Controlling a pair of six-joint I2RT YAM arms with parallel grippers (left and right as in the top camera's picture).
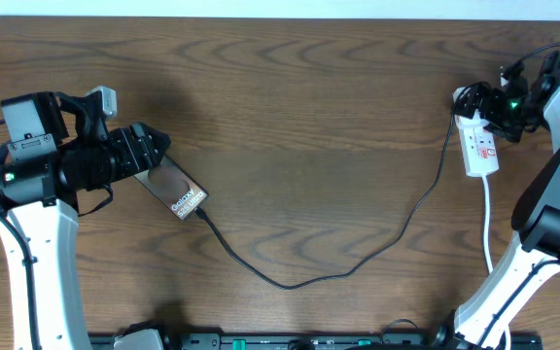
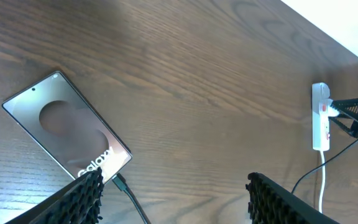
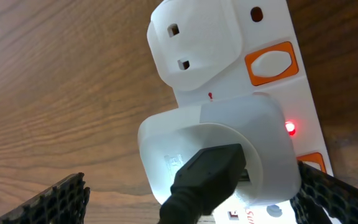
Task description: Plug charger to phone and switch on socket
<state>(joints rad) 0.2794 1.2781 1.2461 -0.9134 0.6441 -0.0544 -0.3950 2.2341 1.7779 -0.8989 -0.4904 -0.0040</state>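
Note:
The bronze-brown phone [image 1: 175, 191] lies flat on the table and also shows in the left wrist view [image 2: 67, 127]. The thin black charger cable [image 1: 290, 282] has its plug tip [image 2: 120, 182] in the phone's lower end. It runs right to a white adapter [image 3: 216, 149] seated in the white socket strip [image 1: 480, 146]. A red light [image 3: 289, 128] glows beside the adapter. My left gripper [image 1: 152, 148] is open and empty, just up-left of the phone [image 2: 173, 199]. My right gripper [image 1: 486, 105] is open over the socket's far end, its fingers on either side of the adapter [image 3: 197, 205].
The socket's white cord [image 1: 487, 228] runs down toward the right arm's base. An orange rocker switch [image 3: 272, 62] sits beside an unused outlet [image 3: 191, 46]. The table's far edge meets a pale wall [image 2: 353, 25].

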